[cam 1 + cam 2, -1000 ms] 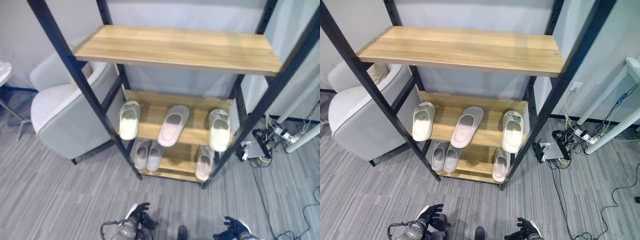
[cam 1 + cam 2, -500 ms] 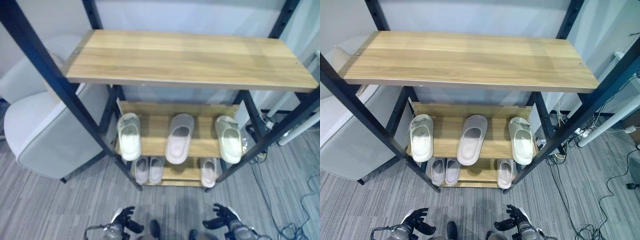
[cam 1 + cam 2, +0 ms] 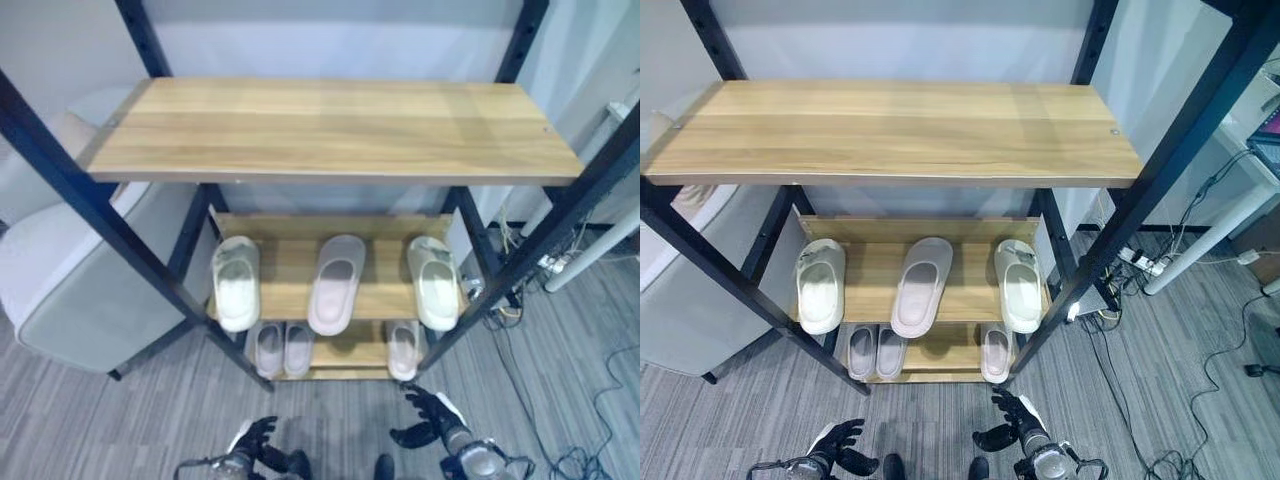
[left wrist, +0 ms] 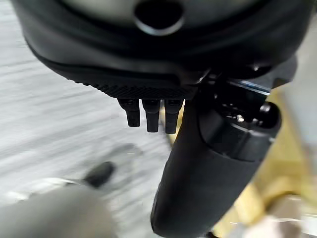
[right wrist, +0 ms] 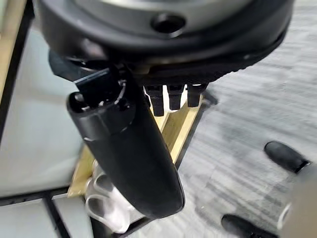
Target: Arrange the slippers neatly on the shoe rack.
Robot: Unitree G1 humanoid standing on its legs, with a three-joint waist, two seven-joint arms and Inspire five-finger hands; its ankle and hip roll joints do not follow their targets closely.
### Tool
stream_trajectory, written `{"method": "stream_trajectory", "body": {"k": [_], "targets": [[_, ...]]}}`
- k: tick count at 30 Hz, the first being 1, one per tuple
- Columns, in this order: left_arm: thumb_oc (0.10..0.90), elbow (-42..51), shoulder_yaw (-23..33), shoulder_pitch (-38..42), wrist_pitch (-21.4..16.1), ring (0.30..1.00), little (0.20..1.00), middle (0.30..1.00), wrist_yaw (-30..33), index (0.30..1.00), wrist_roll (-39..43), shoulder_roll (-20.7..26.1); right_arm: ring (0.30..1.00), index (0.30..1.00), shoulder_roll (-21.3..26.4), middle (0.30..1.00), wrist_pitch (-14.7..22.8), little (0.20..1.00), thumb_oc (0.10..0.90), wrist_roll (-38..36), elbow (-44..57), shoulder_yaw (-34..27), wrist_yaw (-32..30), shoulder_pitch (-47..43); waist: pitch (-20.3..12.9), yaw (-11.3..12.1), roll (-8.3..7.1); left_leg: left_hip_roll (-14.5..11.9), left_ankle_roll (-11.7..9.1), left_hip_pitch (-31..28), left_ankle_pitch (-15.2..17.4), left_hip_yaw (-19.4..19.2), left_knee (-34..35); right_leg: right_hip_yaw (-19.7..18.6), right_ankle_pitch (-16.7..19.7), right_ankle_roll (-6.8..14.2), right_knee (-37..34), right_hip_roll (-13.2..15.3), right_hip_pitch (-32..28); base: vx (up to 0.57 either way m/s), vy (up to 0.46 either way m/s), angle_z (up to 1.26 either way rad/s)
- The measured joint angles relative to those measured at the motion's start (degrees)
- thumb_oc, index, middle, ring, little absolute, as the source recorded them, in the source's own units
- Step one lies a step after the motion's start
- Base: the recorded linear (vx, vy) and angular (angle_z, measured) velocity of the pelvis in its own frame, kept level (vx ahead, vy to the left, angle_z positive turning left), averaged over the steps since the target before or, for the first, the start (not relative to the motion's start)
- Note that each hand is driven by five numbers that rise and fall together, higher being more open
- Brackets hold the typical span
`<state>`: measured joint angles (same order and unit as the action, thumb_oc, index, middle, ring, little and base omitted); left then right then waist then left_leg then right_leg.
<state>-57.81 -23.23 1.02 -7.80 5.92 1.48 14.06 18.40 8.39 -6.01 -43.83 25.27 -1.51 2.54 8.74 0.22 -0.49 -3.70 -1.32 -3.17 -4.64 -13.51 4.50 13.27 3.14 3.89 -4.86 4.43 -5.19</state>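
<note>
Both hands low before shoe rack (image 3: 330, 130), fingers loosely spread, nothing held – left hand (image 3: 256, 447), right hand (image 3: 432, 422). Slippers: three spaced on middle shelf (image 3: 290, 283), three below. Middle slipper (image 3: 336, 284) slightly tilted – best straightened first, lone bottom slipper (image 3: 402, 349) then shifted beside pair.

Black metal-framed shoe rack (image 3: 150, 258) w/ light honey-brown woodgrain shelves. Middle shelf: cream-white slipper (image 3: 236, 283) at left, pale pinkish-grey slipper (image 3: 336, 283) at centre, cream-white slipper (image 3: 435, 283) at right. Bottom shelf: pair of pale grey-pink slippers (image 3: 282, 348), plus one more of same shade (image 3: 402, 347). Light grey upholstered armchair (image 3: 75, 300). Grey streaked carpet floor (image 3: 90, 420). Dark left hand (image 3: 258, 447) & right hand (image 3: 428, 420).
</note>
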Motion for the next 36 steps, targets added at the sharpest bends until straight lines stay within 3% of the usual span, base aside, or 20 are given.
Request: {"method": "stream_trajectory", "body": {"k": [5,14,18,26,36], "targets": [[0.800,11.34,-4.19,-0.75,-0.11,0.900,0.900,0.900,-0.40,0.900,-0.04,0.83,0.900,0.900,-1.54,0.900,0.08,0.900,0.800,1.01,-8.77,-0.89,-0.12,0.03,-1.17,-0.13,0.69,0.15,-0.08,0.03,-0.29,0.98,0.03,0.71,0.09,0.21,-0.04,0.18,-0.44,-0.01,-0.037,0.06],[0.800,34.25,-3.16,-6.13,-1.38,0.900,0.900,0.900,-2.73,0.900,0.52,5.40,0.900,0.900,-2.27,0.900,-0.19,0.900,0.800,-2.74,-17.33,-7.80,-1.03,2.30,-1.79,0.10,2.03,-0.23,-0.37,0.56,-0.97,2.71,0.08,2.23,0.11,0.21,-0.26,0.07,-0.74,-0.03,-0.047,0.09],[0.800,36.76,-0.98,-7.32,-1.32,0.900,0.900,0.900,-3.00,0.900,0.48,5.50,0.900,0.900,-2.20,0.900,-0.22,0.900,0.800,-3.23,-18.36,-8.04,-1.05,1.95,-2.07,0.37,3.07,-0.24,-0.88,0.57,-0.85,3.55,0.26,3.12,0.05,0.22,-0.48,0.05,-1.21,-0.01,-0.036,0.13],[0.800,38.11,1.10,-10.02,-1.02,0.900,0.900,0.900,-4.06,0.900,0.46,6.35,0.900,0.900,-2.18,0.900,-0.66,0.900,0.800,-3.25,-19.43,-8.02,-1.06,1.73,-2.16,1.89,3.32,-0.07,-0.38,0.91,-1.67,5.02,0.06,4.53,-0.08,0.28,-0.50,0.04,-1.63,-0.01,-0.025,0.09],[0.800,51.56,5.71,-13.40,-1.06,0.900,0.900,0.900,-4.13,0.900,3.89,8.80,0.900,0.900,-2.15,0.900,-0.91,0.900,0.800,-3.22,-19.84,-8.02,-1.45,1.83,-1.96,3.53,3.89,-0.11,-0.85,0.94,-1.45,6.20,0.29,5.25,-0.28,0.22,-0.50,-0.08,-2.49,-0.01,-0.009,0.05]]}}
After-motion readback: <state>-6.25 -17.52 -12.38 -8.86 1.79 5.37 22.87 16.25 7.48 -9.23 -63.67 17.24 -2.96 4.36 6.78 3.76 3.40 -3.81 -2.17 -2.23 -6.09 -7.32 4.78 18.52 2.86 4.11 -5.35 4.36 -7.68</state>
